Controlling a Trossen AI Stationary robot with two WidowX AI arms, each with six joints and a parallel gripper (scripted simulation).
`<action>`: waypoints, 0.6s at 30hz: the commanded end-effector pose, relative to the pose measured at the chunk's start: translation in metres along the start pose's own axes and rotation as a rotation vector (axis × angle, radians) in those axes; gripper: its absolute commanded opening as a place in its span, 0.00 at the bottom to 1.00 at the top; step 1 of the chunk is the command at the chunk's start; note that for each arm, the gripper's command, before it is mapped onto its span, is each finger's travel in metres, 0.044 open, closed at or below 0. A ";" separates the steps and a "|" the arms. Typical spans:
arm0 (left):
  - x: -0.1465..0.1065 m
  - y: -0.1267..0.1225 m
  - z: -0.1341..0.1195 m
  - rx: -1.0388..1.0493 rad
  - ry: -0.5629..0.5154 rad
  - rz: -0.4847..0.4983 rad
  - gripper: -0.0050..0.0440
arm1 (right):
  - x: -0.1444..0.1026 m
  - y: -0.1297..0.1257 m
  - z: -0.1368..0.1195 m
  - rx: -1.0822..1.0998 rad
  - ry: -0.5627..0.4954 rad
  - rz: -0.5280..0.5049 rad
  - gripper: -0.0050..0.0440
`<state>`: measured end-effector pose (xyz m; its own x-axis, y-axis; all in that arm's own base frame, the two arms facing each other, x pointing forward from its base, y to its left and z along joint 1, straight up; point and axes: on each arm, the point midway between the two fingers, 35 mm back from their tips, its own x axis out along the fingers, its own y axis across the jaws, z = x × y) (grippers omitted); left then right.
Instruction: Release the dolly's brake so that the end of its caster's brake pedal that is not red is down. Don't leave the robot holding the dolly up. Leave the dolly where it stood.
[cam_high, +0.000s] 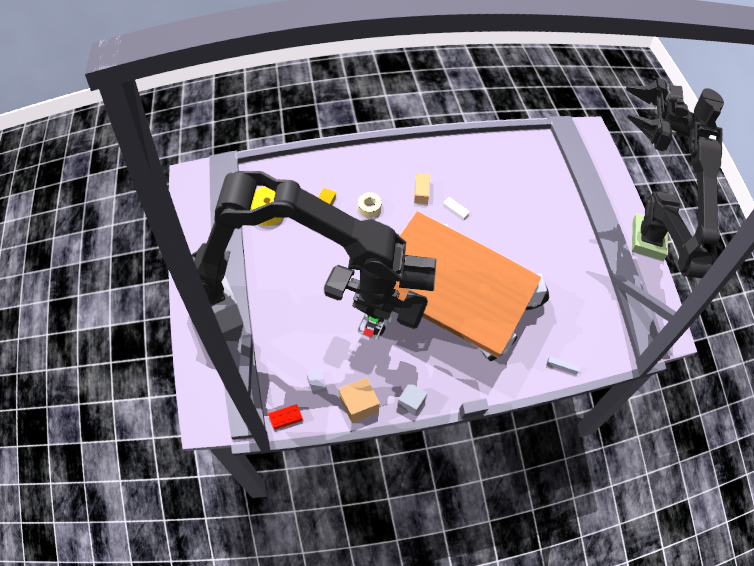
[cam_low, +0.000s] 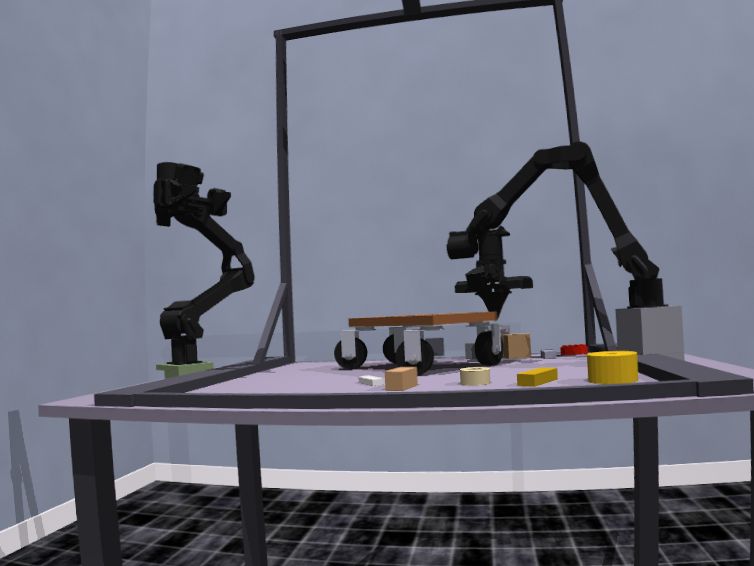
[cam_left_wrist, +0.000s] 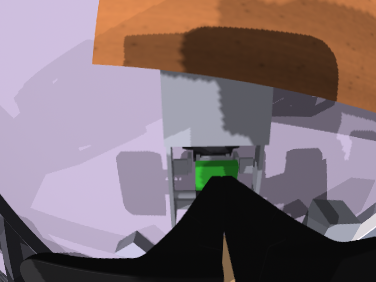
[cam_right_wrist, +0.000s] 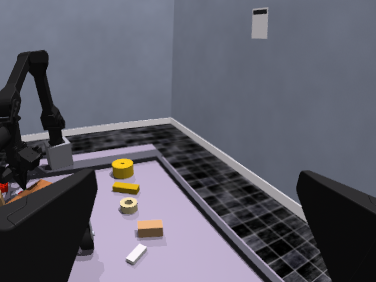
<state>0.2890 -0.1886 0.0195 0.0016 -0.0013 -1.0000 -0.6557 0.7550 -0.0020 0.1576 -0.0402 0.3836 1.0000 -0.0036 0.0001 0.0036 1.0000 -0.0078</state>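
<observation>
The dolly (cam_high: 468, 280) has an orange wooden deck and stands on four black casters (cam_low: 420, 350) on the lilac table. The brake pedal (cam_high: 369, 326) sits on the caster at the deck's near-left corner, with a green end (cam_left_wrist: 215, 172) and a red end (cam_high: 367, 332). My left gripper (cam_low: 493, 304) is shut and empty, pointing straight down just above the pedal; in the left wrist view its tips (cam_left_wrist: 224, 183) cover the pedal's near part, so only green shows. My right gripper (cam_high: 652, 112) is open and raised high off the table's far side, empty.
Loose blocks lie around: a red brick (cam_high: 285, 416), a tan cube (cam_high: 359, 399), a grey cube (cam_high: 412, 399), a yellow cylinder (cam_low: 612, 366), a cream ring (cam_high: 369, 202), a yellow bar (cam_low: 536, 376), a tan block (cam_high: 422, 187), white bars (cam_high: 455, 207). A dark frame surrounds the table.
</observation>
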 end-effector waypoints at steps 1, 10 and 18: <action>0.002 0.000 0.001 -0.003 -0.001 -0.003 0.00 | 0.000 0.001 0.000 0.002 -0.001 0.004 1.00; 0.007 0.000 0.002 -0.004 -0.001 -0.002 0.00 | 0.000 0.001 0.000 0.002 -0.001 0.004 1.00; 0.012 0.000 0.002 -0.004 -0.001 -0.002 0.00 | 0.000 0.001 0.000 0.002 -0.001 0.004 1.00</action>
<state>0.2904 -0.1893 0.0136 0.0096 -0.0077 -0.9999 -0.6563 0.7544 -0.0121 0.1576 -0.0402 0.3836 1.0000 -0.0036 0.0001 0.0036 1.0000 -0.0078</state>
